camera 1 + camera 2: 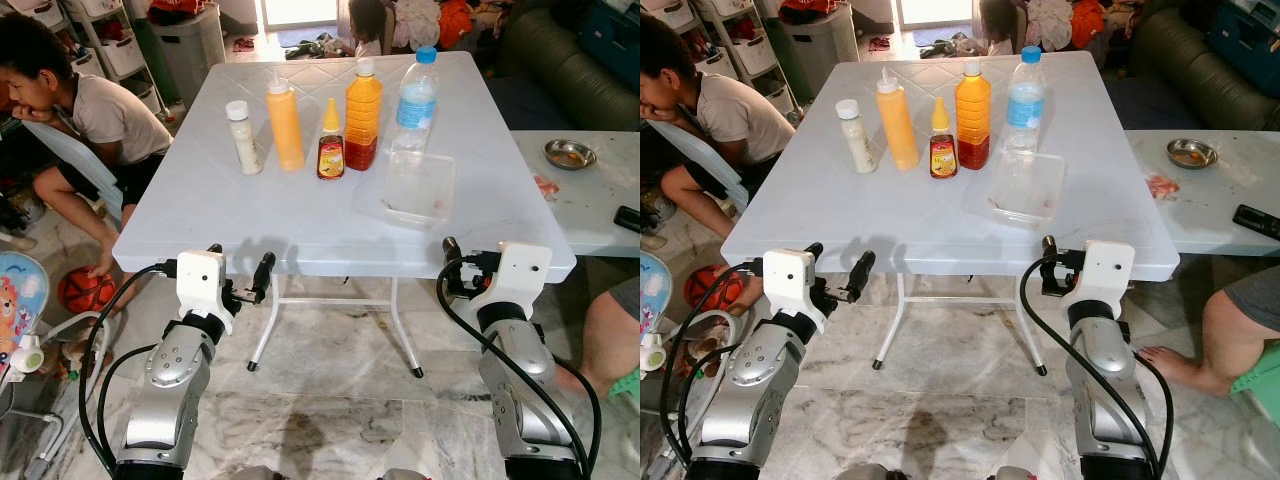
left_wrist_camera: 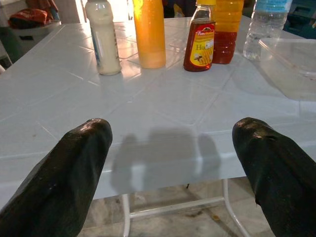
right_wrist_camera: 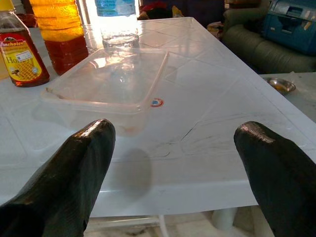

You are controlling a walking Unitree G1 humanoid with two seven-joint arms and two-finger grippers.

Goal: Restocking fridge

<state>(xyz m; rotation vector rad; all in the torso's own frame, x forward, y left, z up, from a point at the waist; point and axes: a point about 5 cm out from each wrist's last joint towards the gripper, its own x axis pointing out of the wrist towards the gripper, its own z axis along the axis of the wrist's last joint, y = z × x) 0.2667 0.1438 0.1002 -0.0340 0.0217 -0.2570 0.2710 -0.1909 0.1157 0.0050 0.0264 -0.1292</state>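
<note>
Two grippers, left gripper (image 1: pixel 240 283) and right gripper (image 1: pixel 447 268), are hovering spread wide at the table's (image 1: pixel 250 220) near edge, probably ready to collect the bottles (image 1: pixel 330 125).

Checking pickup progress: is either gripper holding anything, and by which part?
Nothing is held. The left gripper and right gripper are open, short of the white plastic table.

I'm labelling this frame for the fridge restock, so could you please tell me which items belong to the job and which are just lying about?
For the job, all on the white table:
white bottle
yellow sauce bottle
honey bottle
orange bottle
water bottle
clear container

Lying about:
metal dish
black phone
orange ball
</note>
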